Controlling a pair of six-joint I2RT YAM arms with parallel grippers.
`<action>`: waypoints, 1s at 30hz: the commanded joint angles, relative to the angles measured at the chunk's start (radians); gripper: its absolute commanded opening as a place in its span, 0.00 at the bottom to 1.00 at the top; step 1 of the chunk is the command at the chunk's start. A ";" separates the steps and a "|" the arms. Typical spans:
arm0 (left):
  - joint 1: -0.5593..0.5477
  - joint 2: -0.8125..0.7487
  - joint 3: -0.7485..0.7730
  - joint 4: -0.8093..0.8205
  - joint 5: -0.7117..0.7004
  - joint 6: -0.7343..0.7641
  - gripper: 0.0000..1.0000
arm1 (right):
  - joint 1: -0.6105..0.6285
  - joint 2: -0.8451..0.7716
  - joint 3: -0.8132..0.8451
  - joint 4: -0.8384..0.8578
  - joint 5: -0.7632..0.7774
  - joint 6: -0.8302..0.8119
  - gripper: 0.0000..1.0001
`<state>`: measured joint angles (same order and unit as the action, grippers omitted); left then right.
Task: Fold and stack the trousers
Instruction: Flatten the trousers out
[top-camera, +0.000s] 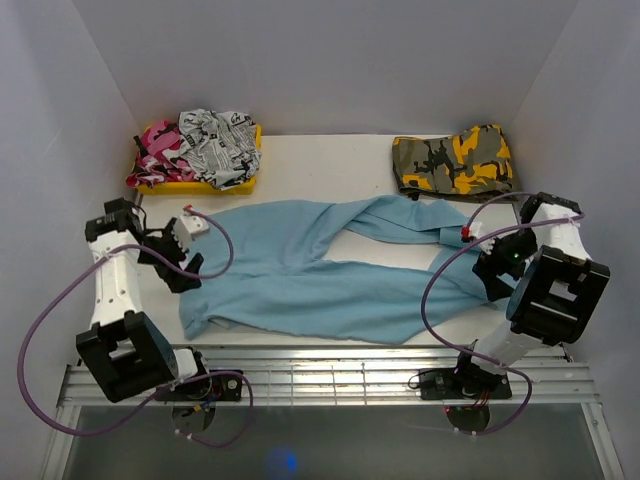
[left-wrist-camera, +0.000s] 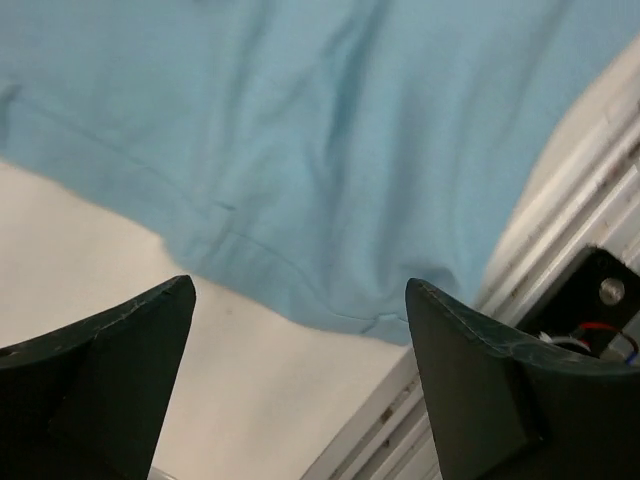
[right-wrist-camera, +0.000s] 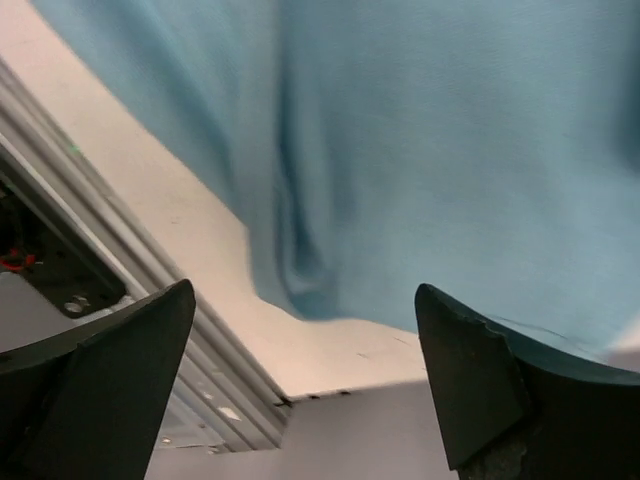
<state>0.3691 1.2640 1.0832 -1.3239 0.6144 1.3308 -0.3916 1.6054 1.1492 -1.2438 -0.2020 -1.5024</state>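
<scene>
The light-blue trousers (top-camera: 300, 270) lie spread across the table, waist end on the left, with the two legs running right and a gap between them. My left gripper (top-camera: 185, 262) hovers at their left edge, open. In the left wrist view the gripper (left-wrist-camera: 300, 285) has bare table between its fingers and the trousers' hem (left-wrist-camera: 300, 130) just beyond them. My right gripper (top-camera: 490, 272) is at the trousers' right end, open. In the right wrist view the gripper (right-wrist-camera: 305, 290) holds nothing, and the cloth (right-wrist-camera: 430, 150) lies past its fingertips, near the table corner.
A yellow tray (top-camera: 245, 183) at the back left holds pink camouflage and black-and-white printed clothes. A folded yellow-and-grey camouflage garment (top-camera: 452, 162) lies at the back right. A metal rail (top-camera: 330, 375) runs along the near edge. White walls close in on three sides.
</scene>
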 joint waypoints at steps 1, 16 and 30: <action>0.079 0.124 0.191 0.044 0.160 -0.218 0.97 | -0.003 -0.007 0.253 -0.052 -0.088 0.034 0.97; 0.054 0.498 0.119 0.791 -0.108 -0.958 0.68 | 0.164 0.149 0.426 0.106 -0.298 0.496 0.86; -0.012 0.986 0.559 0.810 -0.334 -1.182 0.00 | 0.177 0.100 0.337 0.043 -0.157 0.449 0.90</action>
<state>0.3332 2.1464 1.5635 -0.5430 0.4355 0.1959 -0.1806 1.7607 1.4731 -1.1854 -0.4004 -1.0538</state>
